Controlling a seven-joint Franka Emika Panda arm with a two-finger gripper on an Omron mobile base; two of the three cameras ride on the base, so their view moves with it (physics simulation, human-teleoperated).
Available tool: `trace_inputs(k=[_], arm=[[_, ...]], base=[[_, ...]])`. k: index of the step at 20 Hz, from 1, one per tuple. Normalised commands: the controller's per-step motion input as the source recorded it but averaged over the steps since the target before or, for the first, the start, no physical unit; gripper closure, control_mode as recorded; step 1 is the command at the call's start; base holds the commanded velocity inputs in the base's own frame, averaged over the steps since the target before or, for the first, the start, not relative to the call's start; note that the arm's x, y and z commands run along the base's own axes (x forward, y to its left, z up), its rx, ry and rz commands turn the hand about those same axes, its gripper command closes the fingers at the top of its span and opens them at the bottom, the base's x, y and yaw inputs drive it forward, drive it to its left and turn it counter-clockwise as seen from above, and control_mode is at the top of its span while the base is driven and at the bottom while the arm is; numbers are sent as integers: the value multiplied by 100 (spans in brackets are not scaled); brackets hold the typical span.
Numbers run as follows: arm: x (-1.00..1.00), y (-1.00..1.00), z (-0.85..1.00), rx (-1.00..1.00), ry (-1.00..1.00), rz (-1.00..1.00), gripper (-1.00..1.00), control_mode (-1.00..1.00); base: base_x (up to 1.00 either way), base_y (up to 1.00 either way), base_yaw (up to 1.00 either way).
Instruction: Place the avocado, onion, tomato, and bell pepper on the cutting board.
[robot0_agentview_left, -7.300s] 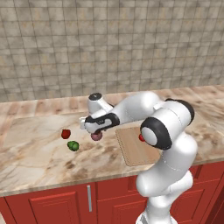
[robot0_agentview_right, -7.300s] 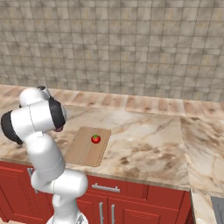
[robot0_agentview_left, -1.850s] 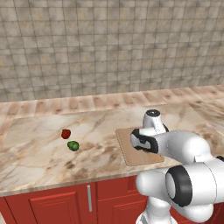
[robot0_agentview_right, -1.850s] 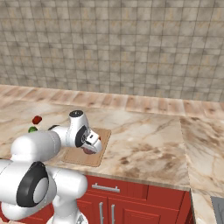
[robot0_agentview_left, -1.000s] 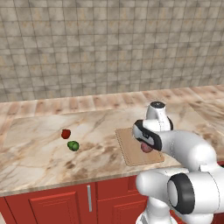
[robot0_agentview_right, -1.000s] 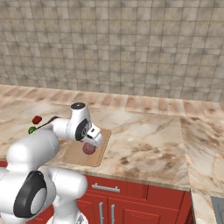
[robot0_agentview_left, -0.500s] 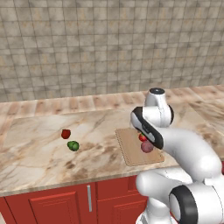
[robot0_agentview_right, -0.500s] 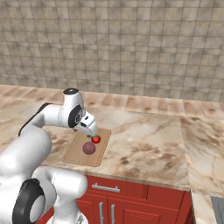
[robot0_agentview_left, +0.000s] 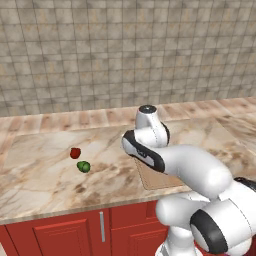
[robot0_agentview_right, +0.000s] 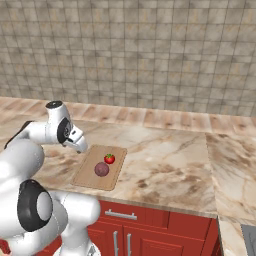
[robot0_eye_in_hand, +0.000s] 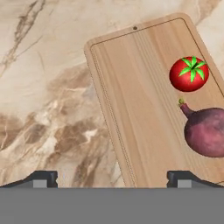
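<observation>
The tan cutting board (robot0_agentview_right: 86, 175) lies near the counter's front edge, with the bright red tomato (robot0_agentview_right: 109, 158) and the mauve onion (robot0_agentview_right: 102, 169) resting on it. In the hand view the tomato (robot0_eye_in_hand: 189, 74) and onion (robot0_eye_in_hand: 206, 132) sit at the right of the cutting board (robot0_eye_in_hand: 131, 87). My gripper (robot0_agentview_right: 82, 146) hovers above the board's left edge, open, with nothing between its widely spread fingertips (robot0_eye_in_hand: 43, 177). Further left on the counter lie the dark red bell pepper (robot0_agentview_left: 75, 152) and the green avocado (robot0_agentview_left: 83, 166), close together, well away from the cutting board (robot0_agentview_left: 155, 180).
The marble counter (robot0_agentview_left: 40, 180) runs wide to both sides, backed by a tiled wall (robot0_agentview_left: 100, 55). Red cabinet doors (robot0_agentview_right: 150, 232) sit below the front edge. My white arm covers much of the board in the left base view.
My gripper has lifted off the onion, which stays on the board beside the tomato, and has swung left to the board's left edge. The pepper and avocado have not moved.
</observation>
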Motion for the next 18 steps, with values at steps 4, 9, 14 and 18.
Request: trace_inputs(k=[4, 9, 14, 18], arm=[[37, 100, -3, 0, 0, 0, -100, -100], [30, 100, 0, 0, 1, 0, -100, -100], [15, 95, 0, -1, 7, 1, -100, -100], [7, 74, -6, -6, 8, 1, -100, -100]], base=[[0, 0, 0], [0, 0, 0], [0, 0, 0], [0, 0, 0]])
